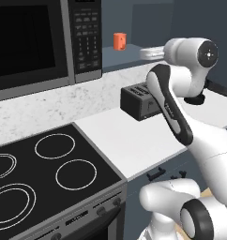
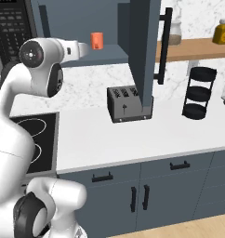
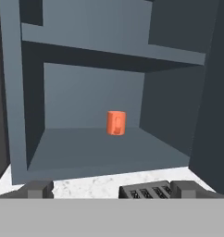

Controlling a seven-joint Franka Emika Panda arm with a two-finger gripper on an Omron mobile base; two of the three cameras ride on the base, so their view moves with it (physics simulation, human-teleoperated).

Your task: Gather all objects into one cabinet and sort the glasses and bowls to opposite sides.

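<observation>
Stove (image 1: 49, 173) rings lie nearest in the left base view with bare counter (image 1: 129, 136) before the toaster (image 1: 139, 101); from the right, the cabinet (image 2: 109, 28) door stands open; ahead of the spread, empty gripper (image 3: 111, 189), one orange cup (image 3: 116, 123) stands mid-shelf, walls well apart.

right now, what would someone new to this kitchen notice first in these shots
The small orange cup stands out, alone and upright near the back of the open slate-blue cabinet's lower shelf. The open gripper faces into that cabinet from the front, well short of the cup. Below, a dark toaster sits on the white counter, beside the open cabinet door with its long black handle.
</observation>
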